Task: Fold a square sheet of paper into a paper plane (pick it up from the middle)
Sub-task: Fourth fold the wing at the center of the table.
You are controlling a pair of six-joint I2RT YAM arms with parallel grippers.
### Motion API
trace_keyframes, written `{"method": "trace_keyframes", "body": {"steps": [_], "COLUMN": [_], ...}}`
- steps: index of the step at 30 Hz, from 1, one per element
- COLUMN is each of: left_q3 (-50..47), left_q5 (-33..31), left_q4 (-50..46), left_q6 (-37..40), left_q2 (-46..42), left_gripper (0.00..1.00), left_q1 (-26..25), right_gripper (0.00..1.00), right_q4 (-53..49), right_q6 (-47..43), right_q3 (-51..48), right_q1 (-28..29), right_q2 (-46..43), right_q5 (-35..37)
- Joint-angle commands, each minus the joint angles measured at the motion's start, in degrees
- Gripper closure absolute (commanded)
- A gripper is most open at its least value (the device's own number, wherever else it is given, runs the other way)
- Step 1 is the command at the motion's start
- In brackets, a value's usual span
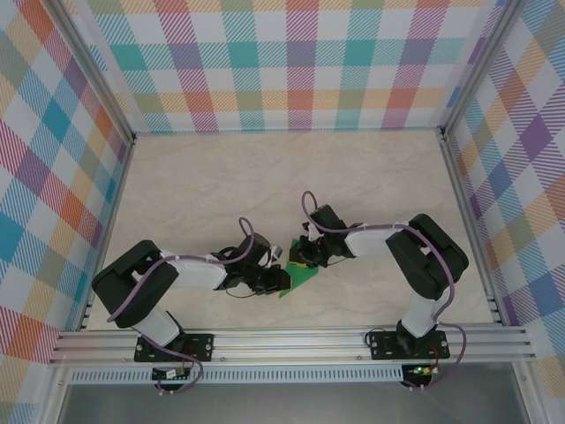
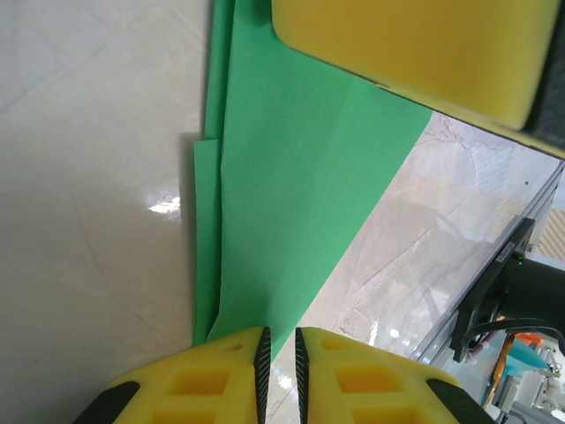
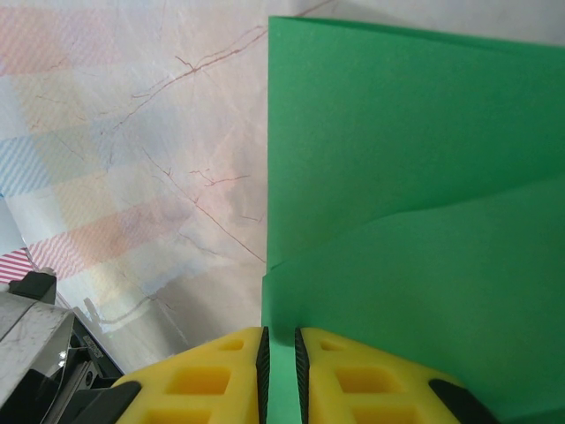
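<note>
The square sheet of paper (image 1: 301,279) lies on the table between the two arms as a smaller bright green folded shape. In the left wrist view the paper (image 2: 300,177) shows stacked layers and a slanted edge. My left gripper (image 2: 279,340) is shut to a narrow slit at the paper's pointed corner, with nothing clamped. One yellow finger of the right gripper (image 2: 406,53) rests above the far end of the sheet. My right gripper (image 3: 279,340) is also shut to a slit, its tips over the paper (image 3: 415,177), where a folded flap ends. The paper plane is in view as the folded green sheet.
The pale marble table (image 1: 265,177) stretches away behind the arms. Checkered walls (image 1: 300,62) close the back and both sides. An aluminium rail (image 1: 291,340) runs along the near edge, and the left wrist view has the rail and cabling (image 2: 494,300) close by.
</note>
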Motion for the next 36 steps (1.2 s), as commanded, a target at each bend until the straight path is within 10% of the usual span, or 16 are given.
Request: {"method": "trace_keyframes", "body": {"steps": [1, 36], "left_q3": [-3.97, 3.26], "left_q5": [-0.84, -5.81], "left_q4": [-6.73, -18.66], "left_q6": [0.46, 3.83], "left_q2": [-0.4, -16.03], "left_gripper": [0.81, 0.78], "left_q1": [-0.04, 0.03], "right_gripper": [0.81, 0.8], "right_q4": [-8.89, -8.79], "right_q6": [-1.03, -0.77], "right_q3": [-3.59, -2.63], "right_q1": [-0.17, -0.16], "right_q2": [4.58, 5.35], "right_q5": [6.43, 6.23]}}
